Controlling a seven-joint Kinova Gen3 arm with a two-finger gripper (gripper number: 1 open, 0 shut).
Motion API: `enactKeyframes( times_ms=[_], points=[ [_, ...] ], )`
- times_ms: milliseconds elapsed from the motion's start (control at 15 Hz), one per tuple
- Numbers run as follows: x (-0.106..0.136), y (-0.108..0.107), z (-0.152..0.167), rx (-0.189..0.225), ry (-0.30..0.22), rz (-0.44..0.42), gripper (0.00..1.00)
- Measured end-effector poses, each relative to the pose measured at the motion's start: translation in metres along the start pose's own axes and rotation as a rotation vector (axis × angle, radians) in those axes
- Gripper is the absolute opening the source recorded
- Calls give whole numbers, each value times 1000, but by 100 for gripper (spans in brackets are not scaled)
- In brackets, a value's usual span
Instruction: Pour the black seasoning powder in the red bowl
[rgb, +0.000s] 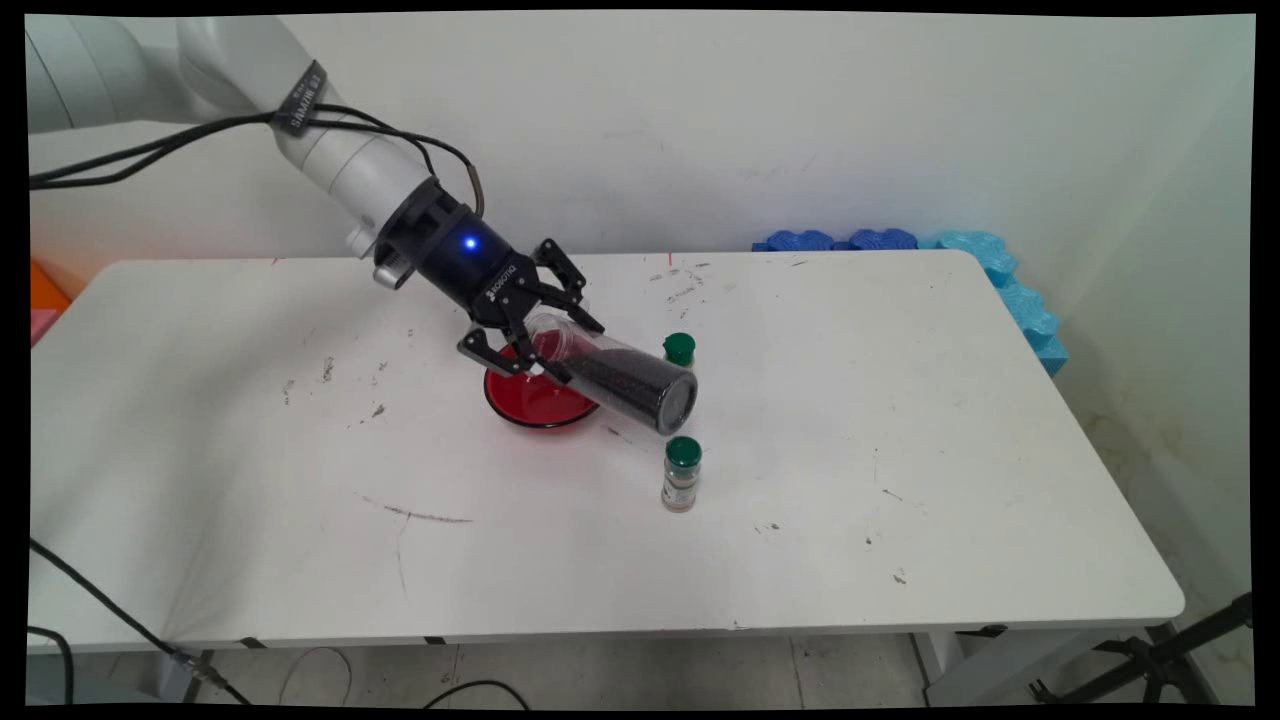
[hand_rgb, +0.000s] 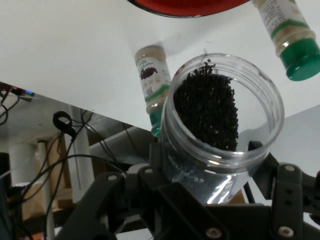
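My gripper is shut on a clear plastic jar holding black grains. The jar is lifted off the table and tilted nearly on its side, its closed base pointing right and slightly down. In the hand view I look into the jar's open mouth, with the grains heaped toward its far end. A red bowl sits on the table directly under the gripper and jar; its rim shows at the top of the hand view.
Two small spice bottles with green caps stand just right of the bowl, one behind the jar and one in front. Both bottles show in the hand view. Blue foam pieces lie at the table's back right corner.
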Motion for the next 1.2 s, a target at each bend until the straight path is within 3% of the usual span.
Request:
enactKeyframes(
  times_ms=[1200],
  points=[
    [17, 2, -14, -50, -42, -173, 0]
  ],
)
